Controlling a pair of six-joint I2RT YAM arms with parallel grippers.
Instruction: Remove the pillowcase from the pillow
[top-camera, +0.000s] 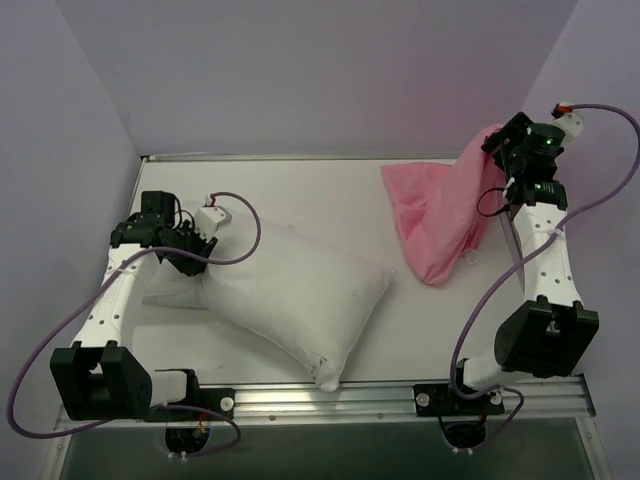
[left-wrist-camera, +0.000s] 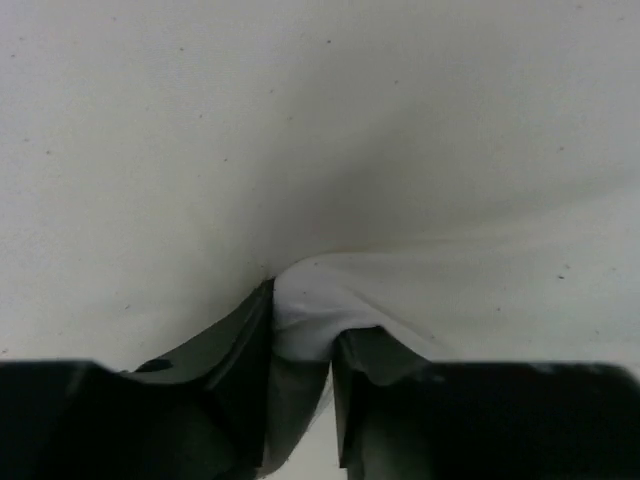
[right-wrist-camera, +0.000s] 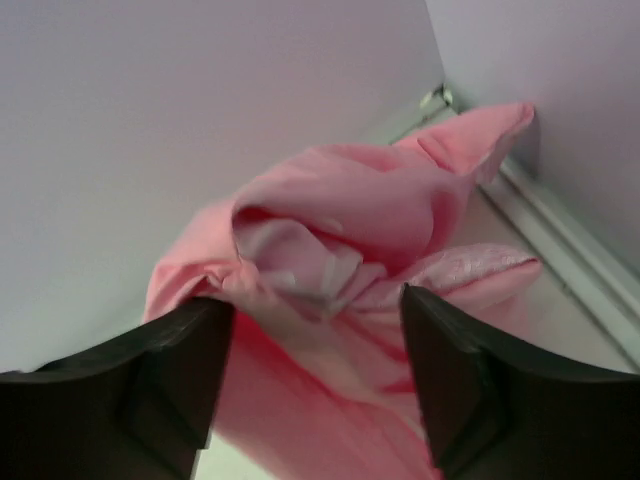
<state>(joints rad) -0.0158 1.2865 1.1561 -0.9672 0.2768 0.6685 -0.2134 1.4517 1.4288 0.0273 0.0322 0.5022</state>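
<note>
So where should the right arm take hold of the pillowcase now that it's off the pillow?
Probably the raised, crumpled fold of the pillowcase, approached straight ahead from where the open right end effector sits. That fold stands proud between the fingers, while the rest drapes thin onto the table.

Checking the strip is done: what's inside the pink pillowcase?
The pillow lies wholly outside it, apart on the table. The pillowcase looks limp and crumpled; its folded interior is hidden.
</note>
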